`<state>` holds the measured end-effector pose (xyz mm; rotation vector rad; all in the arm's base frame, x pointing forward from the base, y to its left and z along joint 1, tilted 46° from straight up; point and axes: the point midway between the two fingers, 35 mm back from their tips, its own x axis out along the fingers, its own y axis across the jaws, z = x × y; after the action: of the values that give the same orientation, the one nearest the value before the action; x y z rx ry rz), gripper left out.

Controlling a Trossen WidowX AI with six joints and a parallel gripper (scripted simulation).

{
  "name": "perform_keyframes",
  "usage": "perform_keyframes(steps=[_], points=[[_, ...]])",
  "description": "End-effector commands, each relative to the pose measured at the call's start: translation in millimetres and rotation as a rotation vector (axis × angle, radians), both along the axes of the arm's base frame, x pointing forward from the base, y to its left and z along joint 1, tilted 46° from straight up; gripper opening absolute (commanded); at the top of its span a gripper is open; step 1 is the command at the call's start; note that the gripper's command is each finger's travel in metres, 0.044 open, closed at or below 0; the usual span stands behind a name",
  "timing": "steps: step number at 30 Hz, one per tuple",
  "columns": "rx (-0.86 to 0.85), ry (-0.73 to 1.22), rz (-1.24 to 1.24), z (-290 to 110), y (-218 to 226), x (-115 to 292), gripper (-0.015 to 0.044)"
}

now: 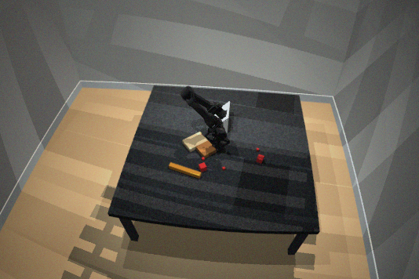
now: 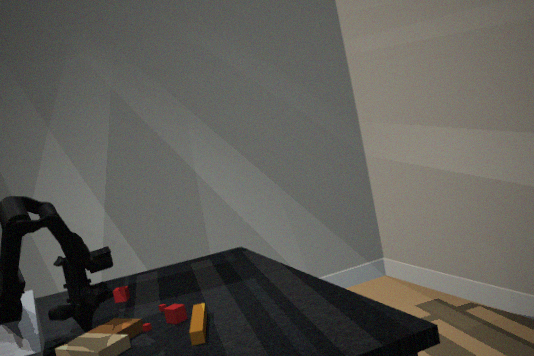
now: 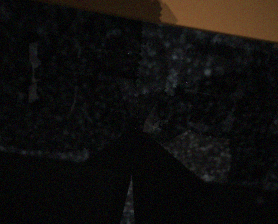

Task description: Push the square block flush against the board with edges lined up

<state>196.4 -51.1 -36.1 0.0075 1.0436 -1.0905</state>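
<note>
A brown square block (image 1: 206, 149) (image 2: 118, 326) lies flat on the black table (image 1: 251, 194) (image 2: 300, 298), touching a pale cream board (image 1: 193, 140) (image 2: 94, 343) on its far-left side. My gripper (image 1: 221, 146) (image 2: 84, 320) (image 3: 131, 192) is shut and empty. It is low over the table just right of the brown block. In the wrist view the block (image 3: 225, 17) shows only as an orange-brown strip along the top edge, apart from the fingertips, with bare table between.
A long orange bar (image 1: 184, 169) (image 2: 198, 323) lies in front of the blocks with a red cube (image 1: 202, 167) (image 2: 175, 313) at its right end. Another red cube (image 1: 260, 158) (image 2: 120, 294) and small red bits lie to the right. A white base (image 1: 225, 114) stands by the arm.
</note>
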Motion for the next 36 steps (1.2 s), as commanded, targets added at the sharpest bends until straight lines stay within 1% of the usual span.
perform_keyframes(steps=[1, 6, 12, 36], points=[[0.001, 0.000, 0.000, 1, 2, 0, 0.0000], [0.003, 0.005, 0.000, 36, 38, -2, 0.0000], [0.002, 0.015, 0.024, 35, 38, 2, 0.0000], [-0.048, 0.591, 0.582, 47, 40, 69, 0.0000]])
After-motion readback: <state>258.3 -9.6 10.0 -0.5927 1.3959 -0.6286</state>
